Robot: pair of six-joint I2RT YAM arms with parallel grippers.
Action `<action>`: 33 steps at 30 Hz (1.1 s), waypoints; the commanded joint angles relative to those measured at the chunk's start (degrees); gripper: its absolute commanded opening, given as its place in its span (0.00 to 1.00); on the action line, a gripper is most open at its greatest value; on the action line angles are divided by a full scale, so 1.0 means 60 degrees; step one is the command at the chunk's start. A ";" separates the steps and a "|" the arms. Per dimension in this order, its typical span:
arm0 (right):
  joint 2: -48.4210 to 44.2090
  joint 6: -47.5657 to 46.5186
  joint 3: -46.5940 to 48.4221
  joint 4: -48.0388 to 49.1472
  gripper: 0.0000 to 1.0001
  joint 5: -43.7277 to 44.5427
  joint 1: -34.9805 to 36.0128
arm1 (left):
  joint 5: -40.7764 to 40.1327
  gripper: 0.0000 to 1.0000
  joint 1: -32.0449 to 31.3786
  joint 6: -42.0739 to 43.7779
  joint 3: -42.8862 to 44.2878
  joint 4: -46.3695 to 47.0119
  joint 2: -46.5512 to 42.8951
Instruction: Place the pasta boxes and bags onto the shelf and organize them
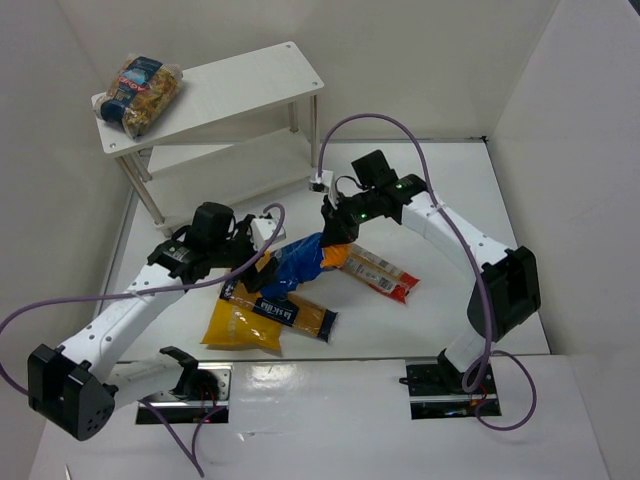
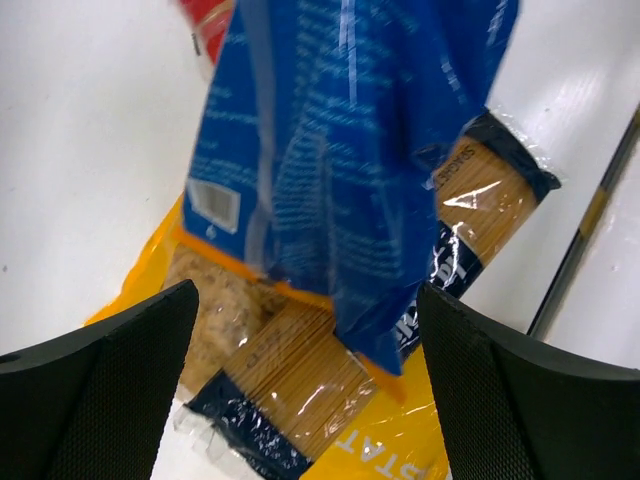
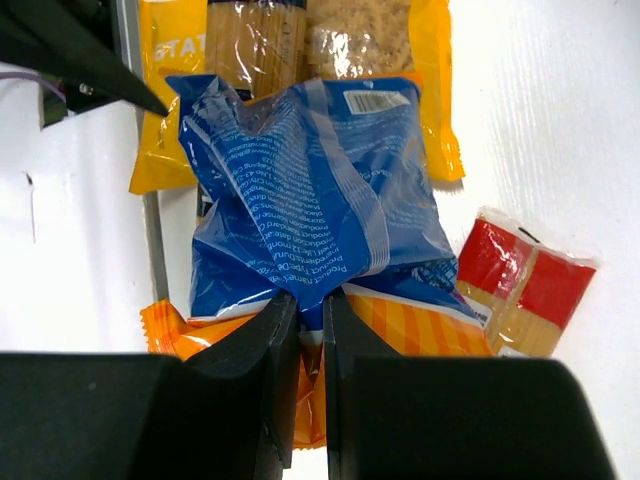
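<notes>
The white desk [image 1: 400, 325] is walled in white, with the shelf [image 1: 262, 78] at its far left and the spiral-pasta bag [image 1: 140, 92] on the top board. The blue bag [image 3: 300, 190] hangs over the big yellow bag [image 1: 232, 328] by a thin pinch of film and could slip in transit. The right hand [image 3: 311, 298] is clamped on that fold. The left hand [image 2: 305, 295] stands wide open by the bag's lower end, holding nothing.

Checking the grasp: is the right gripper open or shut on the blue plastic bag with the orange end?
Shut: the right gripper pinches the blue plastic bag by its crumpled film, fingers nearly touching.
</notes>
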 commanded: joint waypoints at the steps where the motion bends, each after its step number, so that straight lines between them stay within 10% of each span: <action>1: -0.0023 0.0456 0.0759 0.0676 0.00 -0.1133 -0.0146 | 0.0828 0.95 -0.0090 0.0013 0.0355 0.0418 0.0159; 12: 0.0870 0.1510 0.1388 0.1072 0.00 -0.1688 -0.0821 | 0.1182 0.94 -0.0602 0.0028 0.0355 0.0419 0.0335; 26: 0.1178 0.1877 0.1843 0.0984 0.00 -0.2729 -0.0908 | -0.5877 0.89 -0.2434 -0.0514 -0.0772 0.4034 0.1535; 33: 0.0988 0.1965 0.1740 0.0984 0.00 -0.2729 -0.0908 | -0.5925 0.89 -0.2785 -0.0412 -0.0875 0.4432 0.1858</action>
